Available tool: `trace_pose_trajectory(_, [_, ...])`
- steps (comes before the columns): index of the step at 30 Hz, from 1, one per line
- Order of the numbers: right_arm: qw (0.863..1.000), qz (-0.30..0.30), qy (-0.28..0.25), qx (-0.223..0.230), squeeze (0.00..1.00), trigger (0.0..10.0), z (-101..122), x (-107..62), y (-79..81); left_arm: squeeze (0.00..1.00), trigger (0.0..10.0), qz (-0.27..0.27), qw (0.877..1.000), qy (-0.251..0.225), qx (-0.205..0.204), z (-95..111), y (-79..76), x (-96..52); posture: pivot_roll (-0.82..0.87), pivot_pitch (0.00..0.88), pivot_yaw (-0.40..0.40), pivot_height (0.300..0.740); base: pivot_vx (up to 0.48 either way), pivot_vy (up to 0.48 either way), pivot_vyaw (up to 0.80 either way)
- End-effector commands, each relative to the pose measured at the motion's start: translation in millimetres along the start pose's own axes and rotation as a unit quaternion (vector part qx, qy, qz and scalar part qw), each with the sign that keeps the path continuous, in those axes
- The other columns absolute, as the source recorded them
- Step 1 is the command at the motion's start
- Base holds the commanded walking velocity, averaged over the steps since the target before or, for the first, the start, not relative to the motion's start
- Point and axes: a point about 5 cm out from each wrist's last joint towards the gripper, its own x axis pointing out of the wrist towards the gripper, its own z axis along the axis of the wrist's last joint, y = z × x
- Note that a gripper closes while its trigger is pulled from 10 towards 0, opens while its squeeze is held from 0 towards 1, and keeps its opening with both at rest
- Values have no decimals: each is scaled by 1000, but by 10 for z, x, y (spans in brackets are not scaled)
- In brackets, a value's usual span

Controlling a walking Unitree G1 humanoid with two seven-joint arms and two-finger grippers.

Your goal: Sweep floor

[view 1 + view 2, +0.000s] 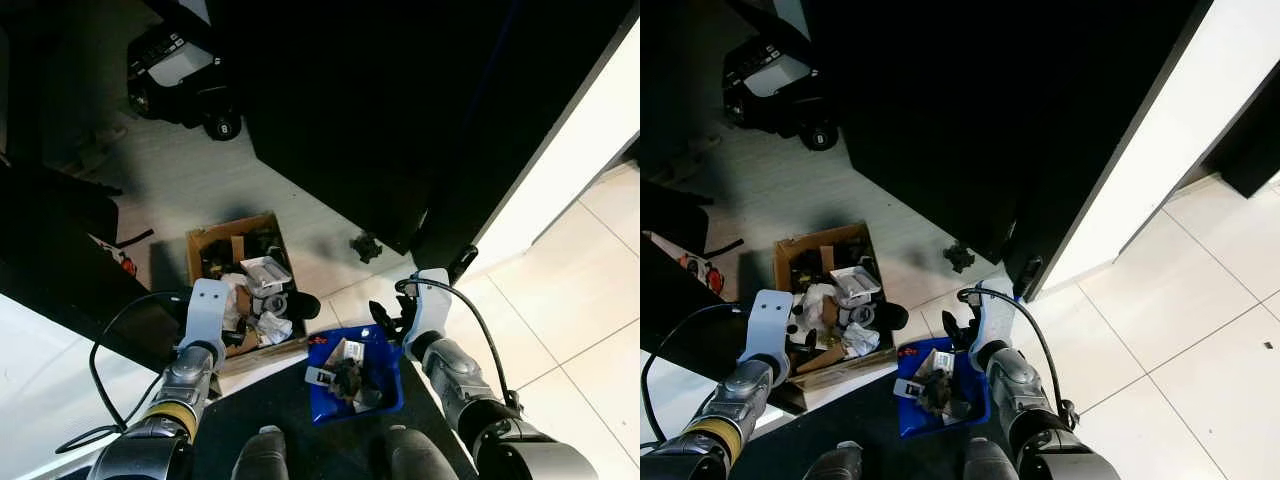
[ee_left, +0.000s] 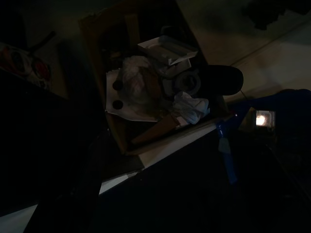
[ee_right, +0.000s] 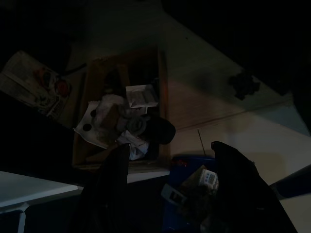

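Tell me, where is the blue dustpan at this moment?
In the left eye view the blue dustpan sits low, just right of centre, full of debris, beside the cardboard box of rubbish and close under the right gripper.

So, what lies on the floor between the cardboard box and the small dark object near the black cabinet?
In the left eye view, bare light floor lies between the cardboard box of rubbish and the small dark object; nothing else rests there.

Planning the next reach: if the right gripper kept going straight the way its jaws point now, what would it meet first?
Most likely the blue dustpan full of debris, which lies just beyond the right gripper. Past it sits the cardboard box of trash. Depth is hard to judge in the dark right wrist view, so this is tentative.
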Motion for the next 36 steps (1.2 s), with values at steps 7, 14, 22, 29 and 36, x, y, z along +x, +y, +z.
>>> trace_pose_trajectory(7, [1000, -7, 15, 7, 0, 10000, -63, -25, -26, 0, 10000, -2, 1000, 17, -3, -75, -34, -16, -96, 99, 8, 740, 0, 0, 0])
trace_pose_trajectory(14, [1000, -8, 15, 7, 0, 10000, -61, -24, -26, 0, 10000, -2, 1000, 16, -3, -72, -32, -15, -95, 99, 8, 740, 0, 0, 0])
trace_pose_trajectory(22, [1000, -8, 15, 7, 0, 10000, -57, -22, -28, 0, 10000, -2, 1000, 16, -3, -68, -34, -13, -96, 100, 7, 740, 0, 0, 0])
trace_pose_trajectory(29, [1000, -8, 15, 7, 0, 10000, -56, -22, -28, 0, 10000, -2, 1000, 16, -3, -66, -36, -12, -95, 99, 8, 740, 0, 0, 0])
trace_pose_trajectory(36, [1000, -8, 15, 7, 0, 10000, -61, -24, -27, 0, 10000, -3, 1000, 16, -3, -71, -36, -14, -94, 97, 7, 740, 0, 0, 0])
